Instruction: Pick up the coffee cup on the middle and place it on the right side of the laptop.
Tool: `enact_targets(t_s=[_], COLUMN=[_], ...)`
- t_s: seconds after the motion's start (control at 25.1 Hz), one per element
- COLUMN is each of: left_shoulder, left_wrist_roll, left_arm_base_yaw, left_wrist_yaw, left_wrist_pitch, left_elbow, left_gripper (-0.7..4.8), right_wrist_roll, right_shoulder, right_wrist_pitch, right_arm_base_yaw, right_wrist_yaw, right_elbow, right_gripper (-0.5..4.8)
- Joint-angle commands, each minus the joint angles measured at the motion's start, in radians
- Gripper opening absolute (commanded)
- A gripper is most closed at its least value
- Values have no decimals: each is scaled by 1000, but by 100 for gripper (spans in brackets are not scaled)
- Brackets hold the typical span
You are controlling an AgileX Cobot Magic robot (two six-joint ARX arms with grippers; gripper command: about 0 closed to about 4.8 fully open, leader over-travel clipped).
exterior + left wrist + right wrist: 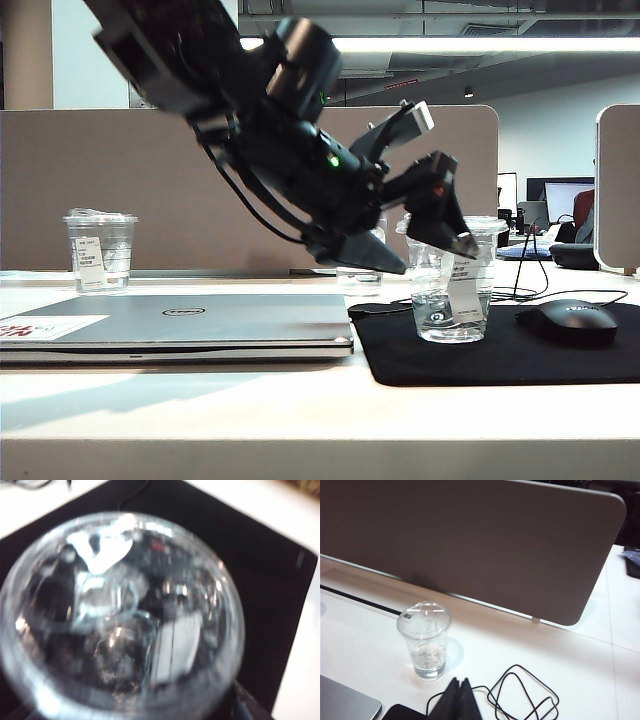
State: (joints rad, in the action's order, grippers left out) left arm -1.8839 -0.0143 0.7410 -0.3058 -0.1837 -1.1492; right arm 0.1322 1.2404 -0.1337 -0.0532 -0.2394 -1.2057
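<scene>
Left pincer (425, 215) spread wide around the coffee cup (452, 290) on the mat — set right of laptop (180, 325); right pincer (460, 700) closed, idle.

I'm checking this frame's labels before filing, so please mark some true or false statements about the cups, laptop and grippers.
1. The coffee cup stands on the black mouse pad. True.
2. The laptop is open. False: its lid is shut.
3. The left gripper hangs over the coffee cup with jaws spread. True.
4. The mouse sits on the laptop. False: it is on the mouse pad, right of the cup.
5. The right gripper holds a cup. False: its fingers are shut on nothing; the domed-lid cup stands apart from it.
</scene>
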Motion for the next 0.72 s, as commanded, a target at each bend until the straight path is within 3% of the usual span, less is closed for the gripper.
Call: enact_targets(t_s=[0.04,0.12,0.36,0.4,0.48,0.68,0.72], left_shoulder=[64,129,306,369,438,591,643], left_wrist_roll=[46,66,66,66,69,66,66], left_arm_base_yaw=[2,2,2,2,2,2,2], left_wrist_yaw=[58,130,272,284,293,338,376], left_wrist_pitch=[159,281,394,400,406,468,513], left_elbow=[-3,-3,-3,-3,-3,-3,-3], left_gripper=[479,479,479,387,260,66,-8], right_wrist_roll=[3,3,-6,-13,-40,-54,-53], right_shoulder=[-19,-37,-95,-112,-133,-192,-212], right_wrist_pitch=[17,11,-13,-26,-54,-243,-322], right_arm_base_yaw=[-1,-1,-2,-2,-2,-2,-2], right_wrist_yaw=[2,2,1,0,-6,-14,-14], right_elbow=[-6,-6,-6,-6,-6,-6,-6], right_gripper=[-5,-6,-6,-5,-6,-5,-6])
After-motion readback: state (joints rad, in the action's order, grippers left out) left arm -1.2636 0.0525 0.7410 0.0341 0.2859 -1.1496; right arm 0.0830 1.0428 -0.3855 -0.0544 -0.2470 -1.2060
